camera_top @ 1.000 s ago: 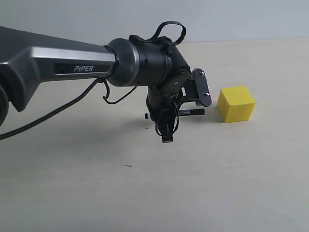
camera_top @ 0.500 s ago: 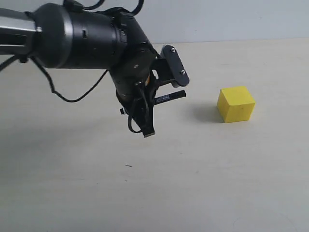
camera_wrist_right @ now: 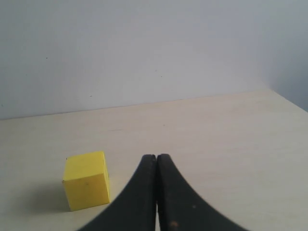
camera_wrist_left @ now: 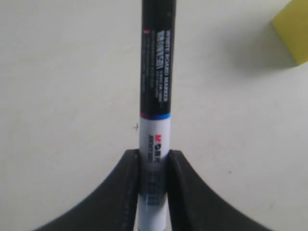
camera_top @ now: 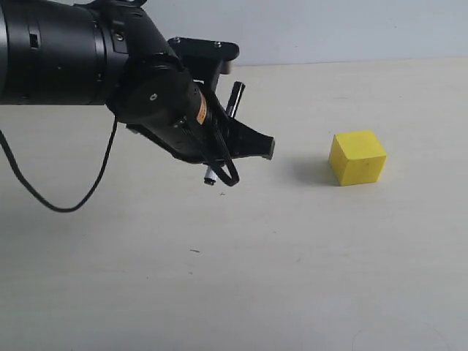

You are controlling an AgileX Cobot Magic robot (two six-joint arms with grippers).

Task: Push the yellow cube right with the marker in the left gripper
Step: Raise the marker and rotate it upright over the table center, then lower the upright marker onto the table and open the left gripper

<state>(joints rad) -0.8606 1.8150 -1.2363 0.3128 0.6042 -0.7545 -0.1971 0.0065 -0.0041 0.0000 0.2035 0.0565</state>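
Observation:
The yellow cube (camera_top: 357, 157) rests on the table at the right, also seen as yellow cube (camera_wrist_left: 293, 29) and yellow cube (camera_wrist_right: 86, 180). My left gripper (camera_top: 232, 124) hovers well to its left, shut on the marker (camera_top: 235, 100). In that view the pen stands steeply, black cap up, its lower end poking out beneath the wrist. In the left wrist view the marker (camera_wrist_left: 155, 86) sticks out from between the pads of the left gripper (camera_wrist_left: 154, 159). A clear gap separates marker and cube. The right gripper (camera_wrist_right: 156, 158) is shut on nothing, with the cube beside it.
A pale beige table (camera_top: 307, 256) carries everything, and a grey wall (camera_top: 344, 29) stands behind it. The bulky black left arm (camera_top: 66, 55) and its looping cable (camera_top: 44, 201) fill the upper left.
The left arm has drawn back to the left and rolled its wrist. The marker turned from lying level, pointing at the cube, to standing steeply. The cube has not moved.

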